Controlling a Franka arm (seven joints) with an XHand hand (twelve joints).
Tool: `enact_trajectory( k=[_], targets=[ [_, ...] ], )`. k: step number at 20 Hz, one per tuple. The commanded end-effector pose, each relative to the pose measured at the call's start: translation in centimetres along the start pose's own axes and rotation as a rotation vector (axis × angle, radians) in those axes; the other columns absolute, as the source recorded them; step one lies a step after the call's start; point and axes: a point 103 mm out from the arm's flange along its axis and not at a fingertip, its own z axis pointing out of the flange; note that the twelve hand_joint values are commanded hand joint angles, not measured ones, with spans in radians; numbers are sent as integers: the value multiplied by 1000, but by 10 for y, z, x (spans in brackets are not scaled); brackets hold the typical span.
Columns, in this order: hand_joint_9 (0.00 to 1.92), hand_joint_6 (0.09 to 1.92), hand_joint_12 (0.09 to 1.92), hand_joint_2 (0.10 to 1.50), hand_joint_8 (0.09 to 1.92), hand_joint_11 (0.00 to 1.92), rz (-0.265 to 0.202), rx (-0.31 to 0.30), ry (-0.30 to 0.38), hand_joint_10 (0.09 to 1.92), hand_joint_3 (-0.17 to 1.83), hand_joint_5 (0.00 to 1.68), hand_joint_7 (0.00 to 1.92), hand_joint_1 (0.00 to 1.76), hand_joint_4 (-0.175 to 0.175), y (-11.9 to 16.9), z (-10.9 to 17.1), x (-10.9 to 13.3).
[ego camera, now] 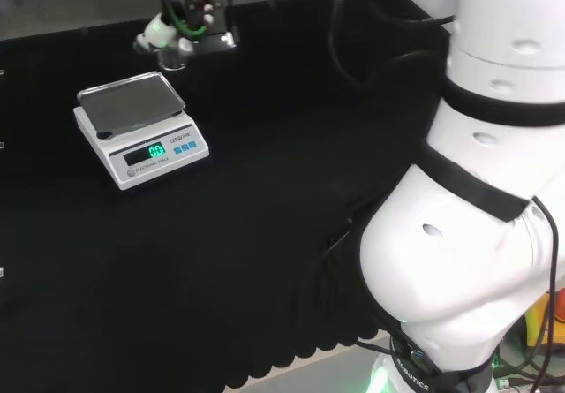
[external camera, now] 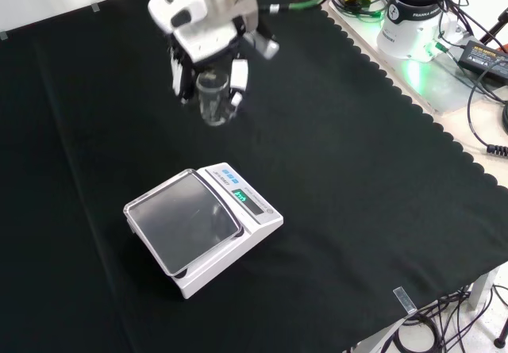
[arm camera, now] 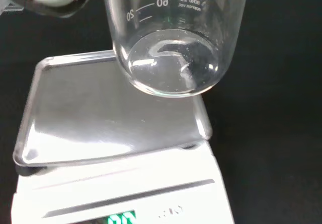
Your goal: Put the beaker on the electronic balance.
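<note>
Our black and white hand (ego camera: 181,31) sits beyond the one white electronic balance with its steel pan (ego camera: 132,103) in the head view. From the front, we see fingers curled round one small clear glass beaker (external camera: 213,99), held above the cloth, apart from the balance. At the wrist, the beaker looks empty.

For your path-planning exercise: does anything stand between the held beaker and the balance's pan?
Nothing visible does. The robot hand holds the beaker above bare black cloth, and the electronic balance has an empty pan.
</note>
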Motion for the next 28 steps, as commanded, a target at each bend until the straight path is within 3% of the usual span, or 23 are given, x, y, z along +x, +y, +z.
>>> enact_trajectory(
  k=[1,8,28],
  targets=[
    [1910,765,724,621,565,1656,-76,5,-112,519,760,1247,1722,1199,-175,100,49,65],
    [1909,764,726,620,566,1655,-83,29,-121,526,763,1248,1724,1199,-175,117,64,68],
    [1906,766,729,616,565,1656,-49,87,-61,543,770,1249,1726,1199,-175,118,114,31]
  ],
)
